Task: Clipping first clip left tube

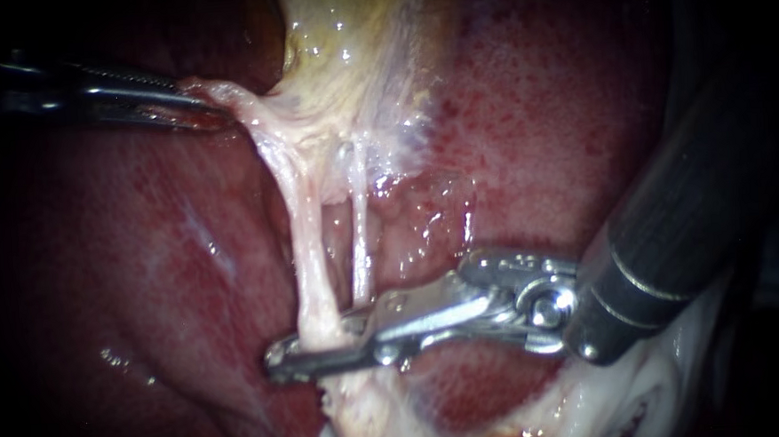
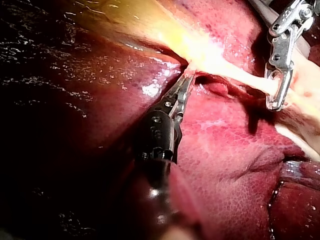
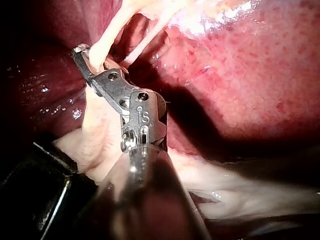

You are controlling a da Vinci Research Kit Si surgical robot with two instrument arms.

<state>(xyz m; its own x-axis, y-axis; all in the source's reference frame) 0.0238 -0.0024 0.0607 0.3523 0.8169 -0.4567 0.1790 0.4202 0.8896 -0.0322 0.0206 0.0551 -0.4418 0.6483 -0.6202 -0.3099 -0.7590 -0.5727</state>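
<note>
Two pale tubes run down from the yellowish gallbladder (image 1: 345, 43): the thicker left tube (image 1: 307, 249) and the thin right tube (image 1: 360, 247). My right instrument (image 1: 312, 351) comes in from the right, and its metal jaws are closed across the lower end of the left tube, one on each side of it. The right wrist view shows the same tube (image 3: 107, 37) entering those jaws (image 3: 92, 60). At the upper left, my left instrument (image 1: 197, 108) is shut on a fold of gallbladder tissue and holds it taut to the left. Its jaws (image 2: 184, 82) pinch the pale tissue edge.
Dark red liver (image 1: 142, 258) lies on both sides of the tubes. White fatty tissue (image 1: 391, 423) spreads below the right instrument's jaws. Its thick dark shaft (image 1: 692, 211) fills the right side.
</note>
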